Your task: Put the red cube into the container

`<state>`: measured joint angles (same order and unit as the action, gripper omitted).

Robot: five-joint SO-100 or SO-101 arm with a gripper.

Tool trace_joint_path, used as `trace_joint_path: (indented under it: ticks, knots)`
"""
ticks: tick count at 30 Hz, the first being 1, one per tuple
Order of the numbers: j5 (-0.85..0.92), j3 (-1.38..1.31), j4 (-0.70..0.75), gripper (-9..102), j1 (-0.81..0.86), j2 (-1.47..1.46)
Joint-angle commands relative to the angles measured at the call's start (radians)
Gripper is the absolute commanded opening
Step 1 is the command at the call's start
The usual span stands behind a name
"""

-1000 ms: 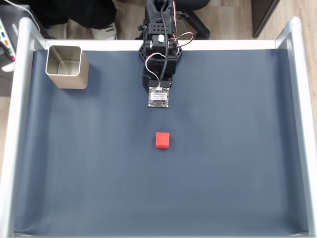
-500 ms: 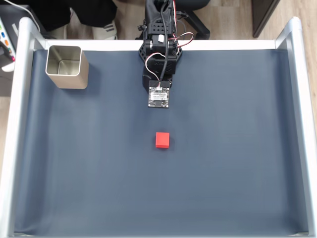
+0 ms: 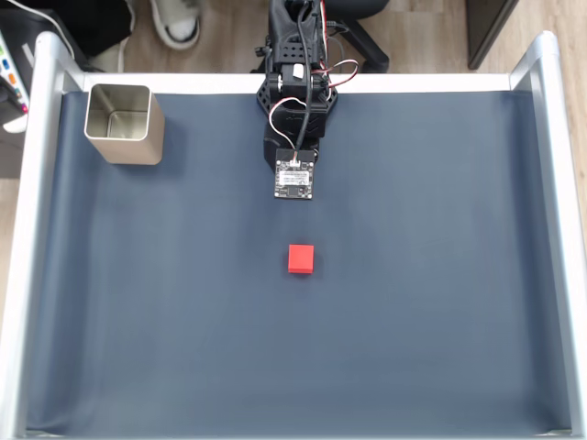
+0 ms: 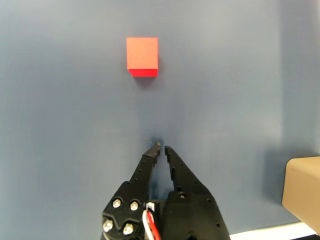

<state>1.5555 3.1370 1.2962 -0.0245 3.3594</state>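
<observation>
The red cube lies alone on the dark blue mat near the middle of the table; the wrist view has the cube at the upper centre. The container, an open silver-beige tin, stands at the far left corner in the fixed view, and its edge shows at the right border of the wrist view. My arm is folded at the far edge, well short of the cube. In the wrist view my gripper is shut, tips together, with nothing held and a wide gap of mat to the cube.
Raised silver rails frame the mat on the left, right and far sides. A person's shoe rests on the wooden floor beyond the far rail. A chair base stands behind the arm.
The shoe beyond the far rail has shifted upward and to the left. Arm, cube and tin have not moved.
</observation>
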Motion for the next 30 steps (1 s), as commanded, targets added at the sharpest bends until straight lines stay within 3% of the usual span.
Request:
trace_joint_path:
  ticks: [1, 17, 20, 25, 30]
  knots:
    - [-0.023, -0.008, 0.003, 1, -0.002, -0.005]
    - [0.064, -0.008, -0.008, 0, -0.005, -0.003]
    - [0.037, -0.008, -0.103, 0, -0.006, -0.012]
    - [0.021, -0.012, -0.408, 0, -0.006, -0.106]
    - [0.046, -0.097, -0.518, 0, -0.038, -0.216]
